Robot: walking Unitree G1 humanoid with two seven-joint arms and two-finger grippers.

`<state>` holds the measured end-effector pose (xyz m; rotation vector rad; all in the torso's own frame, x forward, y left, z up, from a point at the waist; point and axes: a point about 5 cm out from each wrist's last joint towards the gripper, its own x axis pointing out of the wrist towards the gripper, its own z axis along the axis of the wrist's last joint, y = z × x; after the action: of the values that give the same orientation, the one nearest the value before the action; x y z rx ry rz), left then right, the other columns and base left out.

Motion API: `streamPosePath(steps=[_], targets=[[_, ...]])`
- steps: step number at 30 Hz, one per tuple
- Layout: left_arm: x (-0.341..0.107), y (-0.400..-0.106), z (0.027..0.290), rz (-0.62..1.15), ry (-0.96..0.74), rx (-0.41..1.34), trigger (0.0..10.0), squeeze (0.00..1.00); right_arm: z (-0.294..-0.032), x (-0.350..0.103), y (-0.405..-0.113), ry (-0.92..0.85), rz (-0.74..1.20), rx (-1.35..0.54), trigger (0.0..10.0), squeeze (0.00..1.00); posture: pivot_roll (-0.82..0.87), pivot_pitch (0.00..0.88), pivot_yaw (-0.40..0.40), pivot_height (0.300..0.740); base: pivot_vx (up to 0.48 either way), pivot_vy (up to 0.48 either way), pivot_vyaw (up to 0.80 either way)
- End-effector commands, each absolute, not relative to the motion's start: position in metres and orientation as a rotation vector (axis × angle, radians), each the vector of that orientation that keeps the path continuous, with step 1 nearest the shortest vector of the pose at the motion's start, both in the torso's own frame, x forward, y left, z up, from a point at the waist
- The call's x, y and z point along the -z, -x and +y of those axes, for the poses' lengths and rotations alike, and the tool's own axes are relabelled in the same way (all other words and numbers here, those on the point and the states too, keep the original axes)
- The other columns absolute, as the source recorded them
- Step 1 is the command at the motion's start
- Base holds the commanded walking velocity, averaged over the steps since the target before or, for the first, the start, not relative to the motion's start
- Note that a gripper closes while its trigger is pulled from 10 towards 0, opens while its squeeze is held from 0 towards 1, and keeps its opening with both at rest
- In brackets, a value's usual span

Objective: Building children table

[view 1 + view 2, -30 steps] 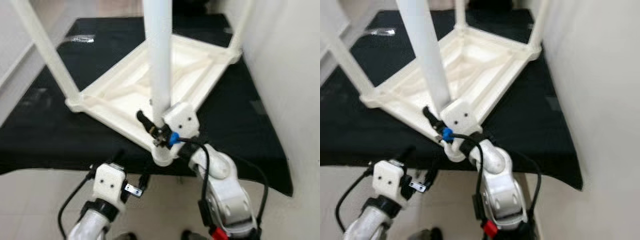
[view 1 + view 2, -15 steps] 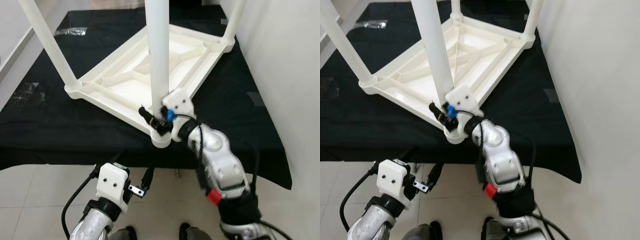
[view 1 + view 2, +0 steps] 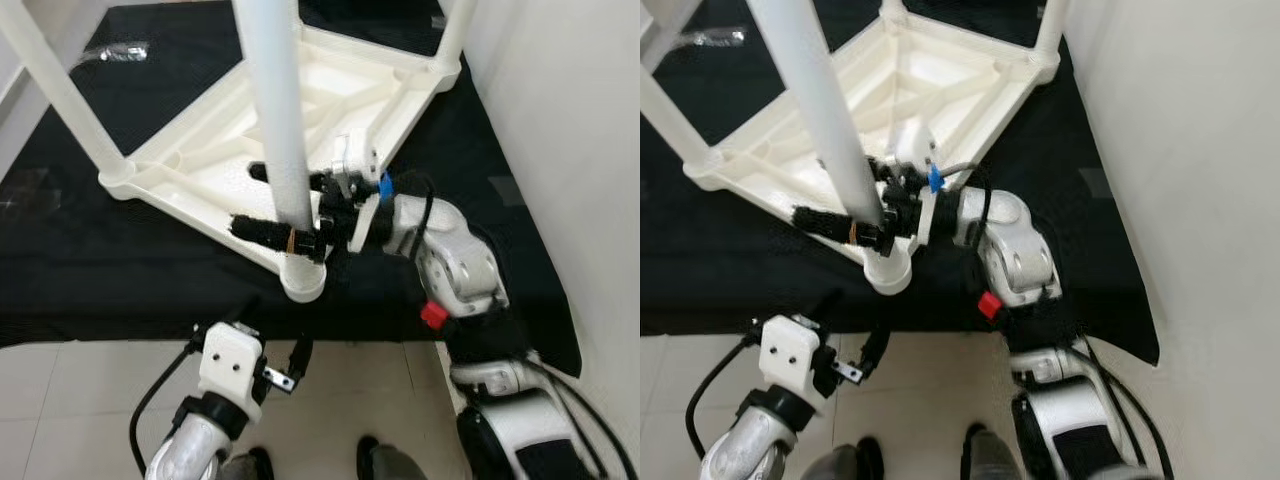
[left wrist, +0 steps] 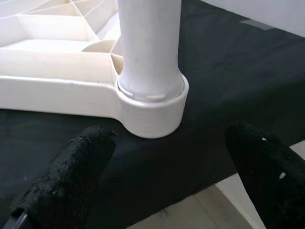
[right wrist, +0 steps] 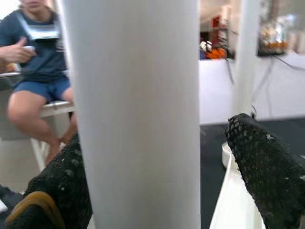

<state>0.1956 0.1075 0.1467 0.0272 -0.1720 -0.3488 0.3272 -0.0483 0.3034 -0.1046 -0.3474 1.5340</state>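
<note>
A white plastic children's table [image 3: 210,170] lies upside down on a black cloth, its legs pointing up. The near leg [image 3: 275,110] stands in the corner socket [image 3: 302,280]. My right gripper [image 3: 268,203] reaches in from the right and is open, with one black finger on each side of this leg just above the socket. In the right wrist view the leg [image 5: 138,114] stands between the fingers [image 5: 267,176], touching one, with a small gap to the other. My left gripper [image 4: 167,162] hangs open below the cloth's front edge, pointing at the socket [image 4: 152,109].
The black cloth [image 3: 120,270] covers a low platform that ends at a tiled floor [image 3: 80,400] in front. A white wall [image 3: 580,150] runs close along the right. Other legs [image 3: 60,90] rise at the far corners. A person [image 5: 38,47] sits in the background.
The camera has shifted. My right wrist has turned and swung round to the right of the leg, so its fingers now lie level on either side of it. The left arm stays low.
</note>
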Motion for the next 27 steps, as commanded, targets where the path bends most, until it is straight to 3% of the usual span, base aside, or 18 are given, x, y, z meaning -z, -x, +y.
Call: streamPosePath(steps=[1, 5, 6, 7, 8, 16, 21, 22, 23, 24, 25, 26, 27], targets=[[-0.146, -0.192, 0.107, -0.160, -0.031, 0.344, 10.0, 0.00, -0.045, -0.299, -0.326, 0.091, -0.345, -1.595, 10.0, 0.00, 0.09, 0.286, -0.015, 0.740, 0.000, 0.000, 0.00], [-0.146, -0.191, 0.107, -0.161, -0.030, 0.342, 10.0, 0.00, -0.046, -0.300, -0.327, 0.113, -0.346, -1.635, 10.0, 0.00, 0.09, 0.286, -0.017, 0.740, 0.000, 0.000, 0.00], [-0.146, -0.191, 0.107, -0.161, -0.030, 0.341, 10.0, 0.00, -0.046, -0.301, -0.329, 0.122, -0.347, -1.665, 6.3, 0.00, 0.10, 0.287, -0.019, 0.740, 0.000, 0.000, 0.00], [-0.146, -0.191, 0.107, -0.161, -0.030, 0.341, 10.0, 0.00, -0.046, -0.301, -0.329, 0.122, -0.347, -1.665, 6.3, 0.00, 0.10, 0.287, -0.019, 0.740, 0.000, 0.000, 0.00], [-0.146, -0.190, 0.107, -0.161, -0.030, 0.340, 10.0, 0.00, -0.046, -0.303, -0.330, 0.127, -0.348, -1.690, 0.0, 0.00, 0.10, 0.286, -0.019, 0.740, 0.000, 0.000, 0.00], [-0.146, -0.189, 0.107, -0.157, -0.026, 0.345, 10.0, 0.00, -0.046, -0.300, -0.337, 0.153, -0.357, -1.687, 0.0, 0.00, 0.09, 0.284, -0.014, 0.740, 0.000, 0.000, 0.00], [-0.146, -0.188, 0.107, -0.157, -0.028, 0.342, 10.0, 0.00, -0.051, -0.287, -0.345, 0.237, -0.356, -1.370, 0.0, 0.00, 0.09, 0.288, -0.022, 0.740, 0.000, 0.000, 0.00], [-0.146, -0.188, 0.108, -0.157, -0.029, 0.340, 10.0, 0.00, -0.054, -0.280, -0.350, 0.236, -0.308, -1.221, 0.0, 0.00, 0.08, 0.288, -0.034, 0.740, 0.000, 0.000, 0.00], [-0.146, -0.188, 0.108, -0.157, -0.029, 0.340, 10.0, 0.00, -0.054, -0.280, -0.350, 0.236, -0.308, -1.221, 0.0, 0.00, 0.08, 0.288, -0.034, 0.740, 0.000, 0.000, 0.00], [-0.145, -0.188, 0.108, -0.157, -0.029, 0.337, 10.0, 0.00, -0.058, -0.271, -0.355, 0.254, -0.260, -1.018, 0.0, 0.00, 0.08, 0.288, -0.034, 0.740, 0.000, 0.000, 0.00], [-0.145, -0.188, 0.108, -0.157, -0.029, 0.337, 10.0, 0.00, -0.058, -0.271, -0.355, 0.254, -0.260, -1.018, 0.0, 0.00, 0.08, 0.288, -0.034, 0.740, 0.000, 0.000, 0.00], [-0.145, -0.187, 0.109, -0.156, -0.030, 0.334, 10.0, 0.00, -0.070, -0.253, -0.355, 0.239, -0.168, -0.680, 0.0, 0.00, 0.07, 0.288, -0.035, 0.740, 0.000, 0.000, 0.00], [-0.145, -0.187, 0.109, -0.156, -0.030, 0.334, 10.0, 0.00, -0.070, -0.253, -0.355, 0.239, -0.168, -0.680, 0.0, 0.00, 0.07, 0.288, -0.035, 0.740, 0.000, 0.000, 0.00]])
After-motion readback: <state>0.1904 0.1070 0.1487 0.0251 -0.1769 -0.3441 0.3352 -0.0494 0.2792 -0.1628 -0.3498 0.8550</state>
